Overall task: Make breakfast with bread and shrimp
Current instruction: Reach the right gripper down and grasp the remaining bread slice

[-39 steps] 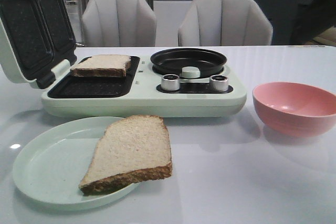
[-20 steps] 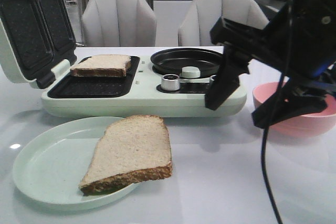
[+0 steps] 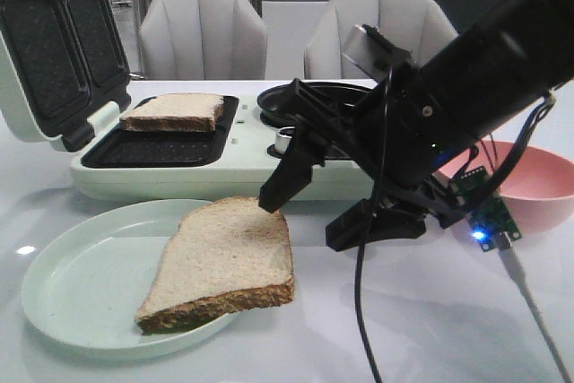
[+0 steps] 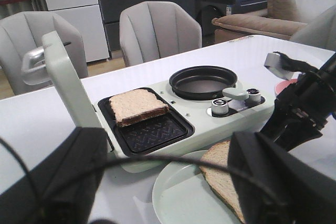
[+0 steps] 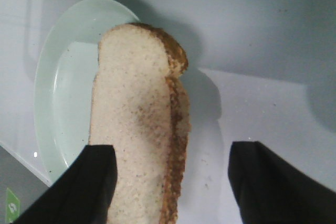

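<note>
Right gripper (image 3: 314, 213) now lower, spread above plated bread (image 3: 224, 257), hiding maker's knobs (image 4: 219, 106), pink bowl (image 3: 538, 181) beside.

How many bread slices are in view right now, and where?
2. One slice lies on the sandwich maker's left grill plate. The other rests on the pale green plate in front, overhanging its right rim. None seems hidden.
</note>
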`<state>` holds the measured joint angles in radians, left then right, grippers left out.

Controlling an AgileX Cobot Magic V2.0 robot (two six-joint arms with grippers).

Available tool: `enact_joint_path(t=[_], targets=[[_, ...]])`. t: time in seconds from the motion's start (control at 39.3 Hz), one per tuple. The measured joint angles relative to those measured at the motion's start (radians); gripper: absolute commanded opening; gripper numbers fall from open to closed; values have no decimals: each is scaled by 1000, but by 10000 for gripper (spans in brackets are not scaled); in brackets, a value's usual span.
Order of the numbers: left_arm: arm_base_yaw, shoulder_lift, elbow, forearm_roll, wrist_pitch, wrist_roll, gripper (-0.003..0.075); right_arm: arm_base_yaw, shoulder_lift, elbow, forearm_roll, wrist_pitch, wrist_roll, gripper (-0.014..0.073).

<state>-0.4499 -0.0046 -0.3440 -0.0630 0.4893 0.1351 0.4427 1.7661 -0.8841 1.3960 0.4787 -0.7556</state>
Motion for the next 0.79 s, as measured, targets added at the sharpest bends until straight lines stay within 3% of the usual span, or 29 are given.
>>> enact_joint_path(t=[0.31,0.64,0.79], targets=[[0,0,0,0,0,0,533,0,96,-35,199,49,-173,543],[0,0,0,0,0,0,532,0,124,-56,221,78,-219,373],[0,0,0,0,0,0,533,0,128,-56,222,78,-222,244]])
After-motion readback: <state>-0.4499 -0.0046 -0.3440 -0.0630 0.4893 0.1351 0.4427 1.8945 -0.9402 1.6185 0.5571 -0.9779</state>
